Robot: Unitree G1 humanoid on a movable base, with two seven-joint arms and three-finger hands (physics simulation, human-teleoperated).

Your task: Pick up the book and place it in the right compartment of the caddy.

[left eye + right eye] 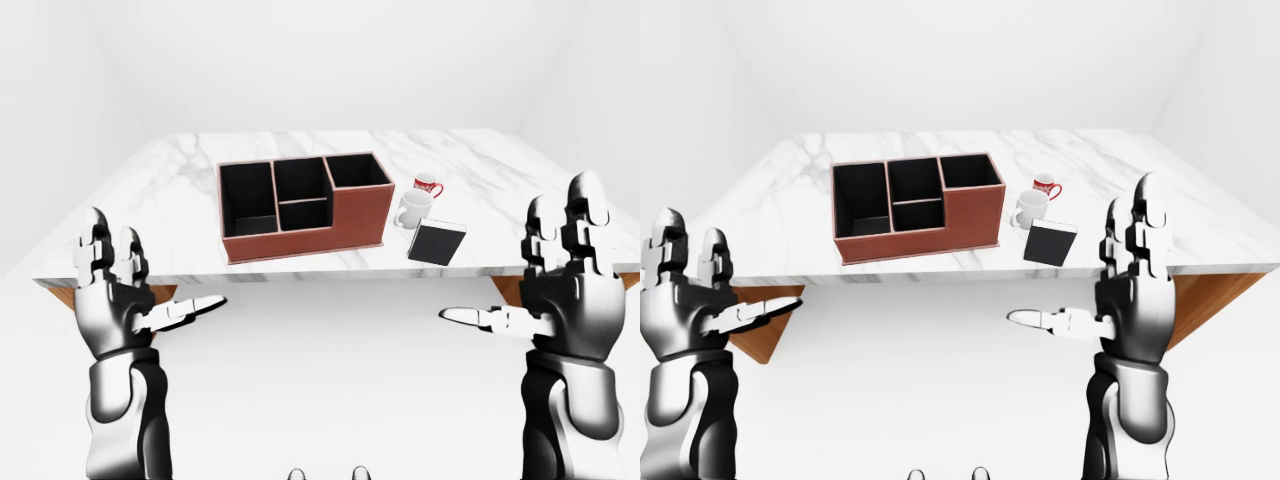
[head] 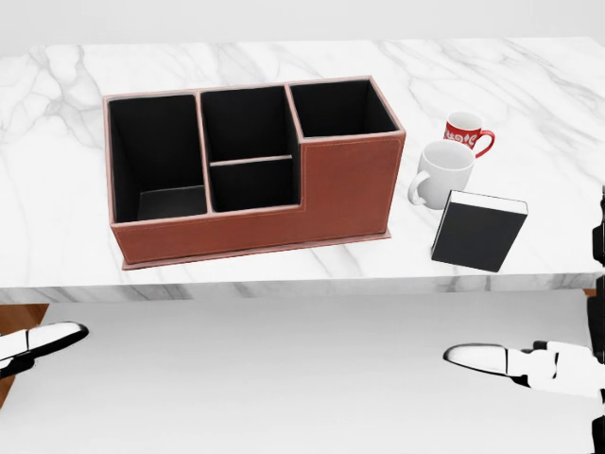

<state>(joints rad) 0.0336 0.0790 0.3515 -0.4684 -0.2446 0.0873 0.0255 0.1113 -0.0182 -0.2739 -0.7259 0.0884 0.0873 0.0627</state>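
Hovering left robot hand (image 1: 118, 290): it is hanging below the table edge at the left of the left-eye view, fingers spread wide and pointing up, thumb pointing toward the middle, holding nothing.
Table (image 2: 57, 227): white marble top, carrying everything else.
Caddy (image 2: 350, 189): brown, black inside, sitting left of centre in the head view, compartments empty.
White mug (image 2: 440, 170): standing just right of the caddy.
Red mug (image 2: 464, 131): sitting just above the white mug.
Book (image 2: 477, 232): dark cover, standing near the table's edge, just below the white mug, apart from both hands.
Right robot hand (image 1: 1130, 290): it is reaching up at the right, fingers spread wide, gripping nothing.
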